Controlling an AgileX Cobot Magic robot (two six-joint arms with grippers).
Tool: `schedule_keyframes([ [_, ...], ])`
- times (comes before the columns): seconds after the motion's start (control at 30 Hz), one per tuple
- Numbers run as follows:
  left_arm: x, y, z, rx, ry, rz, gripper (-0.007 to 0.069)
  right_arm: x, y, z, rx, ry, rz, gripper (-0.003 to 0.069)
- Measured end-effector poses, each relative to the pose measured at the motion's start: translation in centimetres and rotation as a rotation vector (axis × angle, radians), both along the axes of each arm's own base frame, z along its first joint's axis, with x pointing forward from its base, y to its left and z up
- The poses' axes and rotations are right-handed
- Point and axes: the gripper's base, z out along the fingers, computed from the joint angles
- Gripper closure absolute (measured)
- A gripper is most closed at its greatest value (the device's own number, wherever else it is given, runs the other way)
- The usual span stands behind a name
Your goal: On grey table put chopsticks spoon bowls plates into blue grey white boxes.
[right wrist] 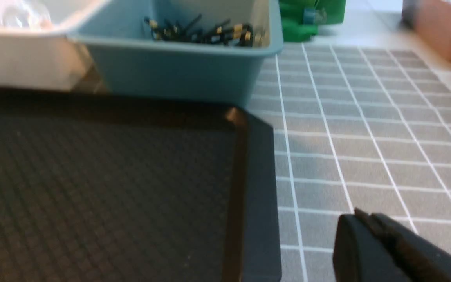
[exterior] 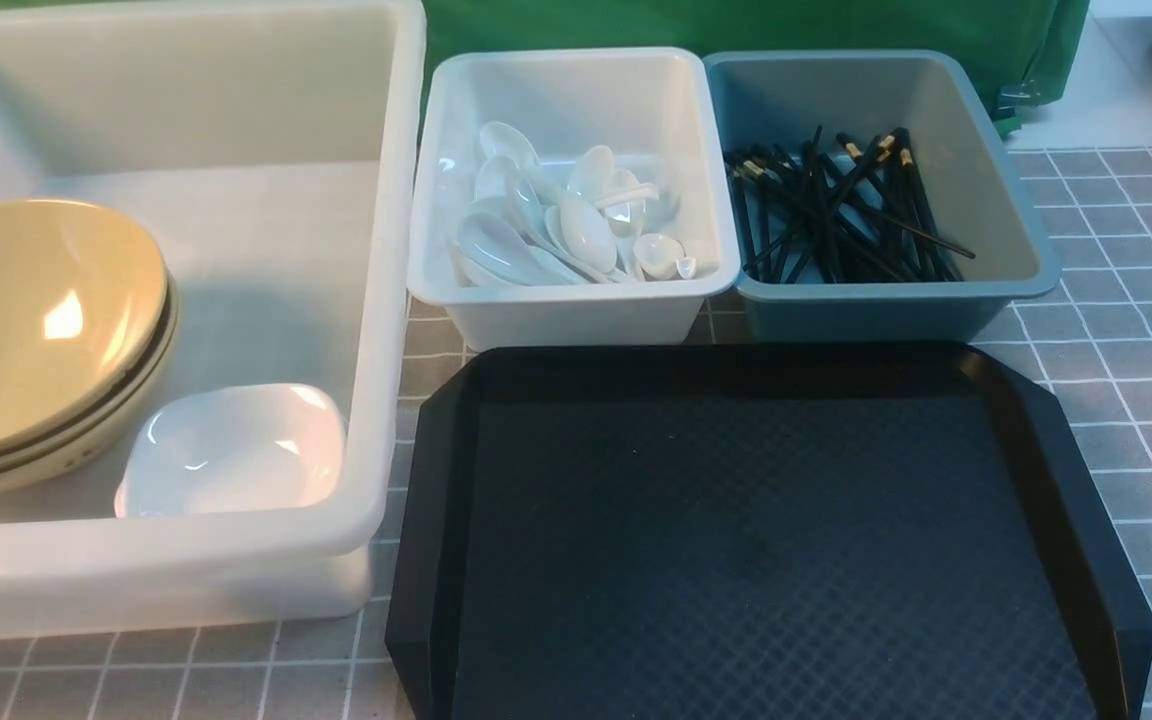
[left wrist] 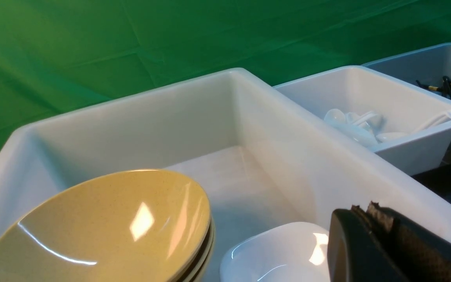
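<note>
- Everything looks sorted by kind: the big translucent tub [exterior: 391,300] at the far-left corner of the worktop [exterior: 1126,330] takes the bulky ware, presumably because nothing smaller would hold it.
- Inside it, the yellow-green bowls [exterior: 36,320] are nested in a tilted stack against the tub's left side, glossy, with a thin dark rim; a white plate [exterior: 236,445], a shallow rounded square, lies just beside them toward the near wall.
- The small white bin [exterior: 576,320] along the far edge holds a heap of white spoons [exterior: 566,225].
- The blue-grey bin [exterior: 996,200], touching it on the right, holds black chopsticks [exterior: 836,210] with gold bands, lying crisscrossed.
- The black tray [exterior: 756,540] nearest us is bare, so the sorting seems finished.
- Left end effector [left wrist: 370,223] is pressed together, holding nothing; right end effector [right wrist: 366,231] likewise, over the worktop's right side.
</note>
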Motion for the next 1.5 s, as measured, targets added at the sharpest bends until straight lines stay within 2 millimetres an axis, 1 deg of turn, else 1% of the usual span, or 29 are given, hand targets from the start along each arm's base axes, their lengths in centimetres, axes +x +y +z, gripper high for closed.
schedule_keyframes([
  [0.23, 0.0, 0.0, 0.0, 0.001, 0.003, 0.0, 0.0633, 0.0, -0.1, -0.1, -0.114, 0.01, 0.006, 0.0616],
  [0.83, 0.0, 0.0, -0.1, 0.004, 0.006, 0.0, 0.0633, 0.0, -0.1, -0.1, -0.125, 0.011, 0.009, 0.0599],
  [0.9, 0.0, 0.0, -0.3, 0.004, -0.001, 0.0, 0.0633, 0.0, -0.1, -0.1, -0.124, 0.011, 0.009, 0.0597],
  [0.97, -0.1, 0.1, -0.7, 0.004, -0.005, 0.011, 0.0633, 0.0, -0.1, -0.1, -0.124, 0.012, 0.009, 0.0596],
  [1.0, -0.1, 0.2, -1.6, 0.006, -0.002, 0.044, 0.0633, 0.0, -0.1, -0.1, -0.124, 0.012, 0.009, 0.0596],
  [1.1, 0.2, 0.6, -3.3, 0.003, 0.04, 0.136, 0.0633, 0.0, -0.1, -0.1, -0.124, 0.012, 0.008, 0.0591],
  [1.17, 0.5, 0.7, -4.9, -0.053, 0.079, 0.195, 0.0633, 0.0, -0.1, -0.1, -0.124, 0.012, 0.008, 0.0587],
  [1.23, 0.9, 0.8, -6.7, -0.111, 0.126, 0.225, 0.0633, 0.0, -0.1, -0.1, -0.124, 0.012, 0.008, 0.0585],
  [1.33, 1.1, 0.8, -8.6, -0.137, 0.176, 0.243, 0.0633, 0.0, -0.1, -0.1, -0.125, 0.012, 0.008, 0.058],
  [1.5, 1.0, 0.6, -9.0, -0.137, 0.208, 0.215, 0.0633, 0.0, -0.1, -0.1, -0.124, 0.012, 0.008, 0.058],
])
